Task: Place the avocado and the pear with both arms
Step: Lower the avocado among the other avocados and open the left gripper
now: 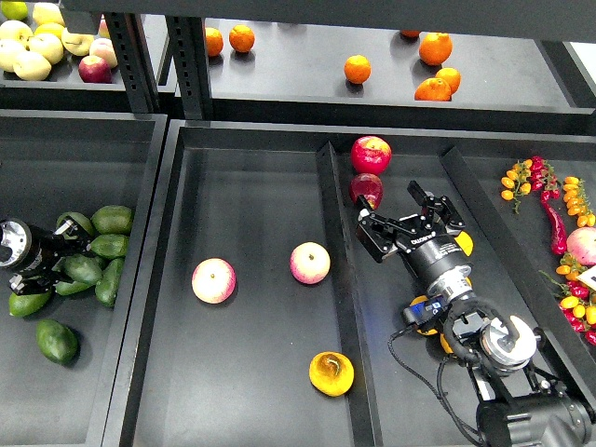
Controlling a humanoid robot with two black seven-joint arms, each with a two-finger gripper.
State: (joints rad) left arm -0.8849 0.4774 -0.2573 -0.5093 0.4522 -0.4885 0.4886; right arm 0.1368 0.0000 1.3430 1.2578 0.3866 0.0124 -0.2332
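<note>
The pear (331, 372), yellow-orange with a brownish patch, lies alone at the front of the middle tray (251, 177). My left gripper (67, 244) is low over the avocado pile in the left tray. An avocado (84, 268) lies right at its fingertips among others. The fingers are dark and small, so I cannot tell whether they grip it. My right gripper (402, 220) is open and empty over the right side of the middle tray, just below a dark red apple (366, 189) and far from the pear.
Two pink-yellow apples (213, 280) (309, 263) lie in the middle tray. A red apple (371, 154) sits at the divider's far end. Another avocado (56, 341) lies apart at the front left. Oranges (433, 88) are on the rear shelf, and red chillies (551, 219) at the right.
</note>
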